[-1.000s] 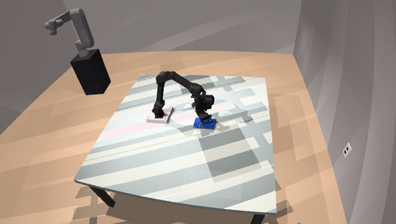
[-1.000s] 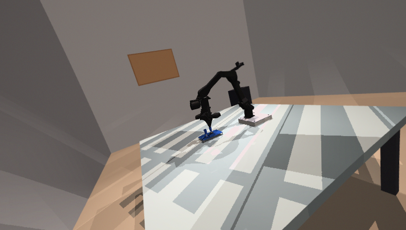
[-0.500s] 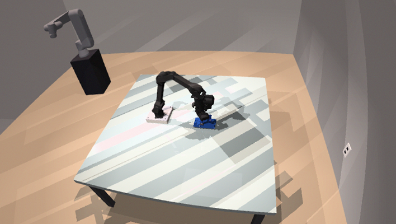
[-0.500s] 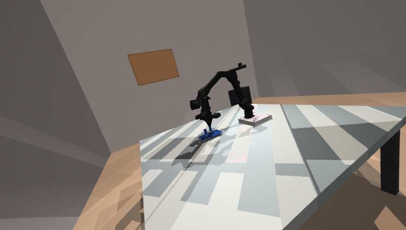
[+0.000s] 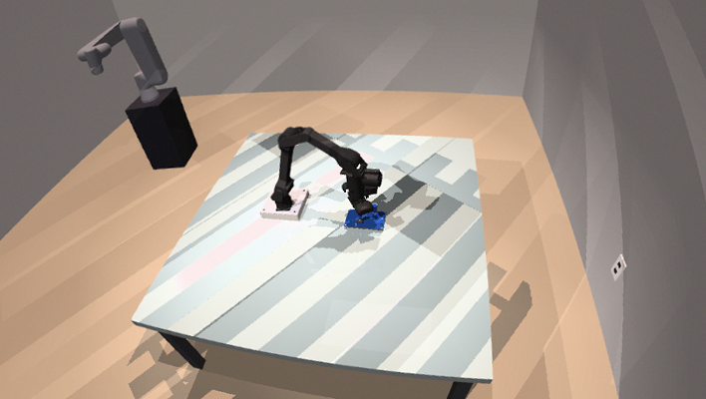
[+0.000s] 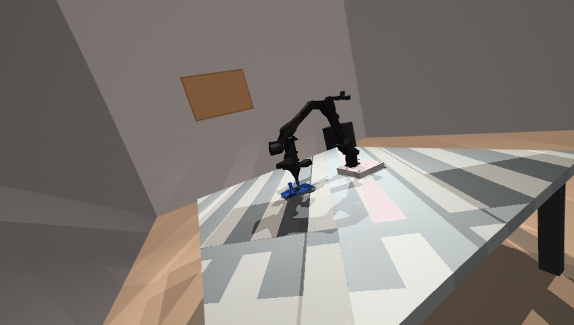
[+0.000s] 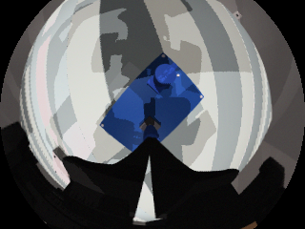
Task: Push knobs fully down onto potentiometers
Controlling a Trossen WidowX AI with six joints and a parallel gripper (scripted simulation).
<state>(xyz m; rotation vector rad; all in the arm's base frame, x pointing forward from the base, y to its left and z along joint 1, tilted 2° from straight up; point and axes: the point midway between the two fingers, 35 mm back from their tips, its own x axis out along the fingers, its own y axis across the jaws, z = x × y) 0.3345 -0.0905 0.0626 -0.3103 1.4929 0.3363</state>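
The blue circuit board [image 5: 352,221] [image 6: 306,188] [image 7: 124,110] stands low on the table. One blue knob [image 6: 290,185] [image 7: 166,74] stands up near the board's far corner in the wrist view, apart from the fingers. The other blue knob [image 7: 151,132] is mostly hidden by the fingertips; a dark and tan part shows beside it. My gripper [image 6: 297,179] [image 7: 151,140] is shut with nothing seen between its fingers. It points down with the tips at or just above that second knob; contact cannot be told. How deep either knob sits is too small to tell.
The arm's pale base plate [image 5: 279,213] [image 6: 359,171] stands on the striped-lit table [image 5: 273,302] [image 6: 329,277]. A grey robot arm [image 5: 140,48] on a black pedestal [image 5: 162,132] stands beyond the table. Shadows fall across the board and table.
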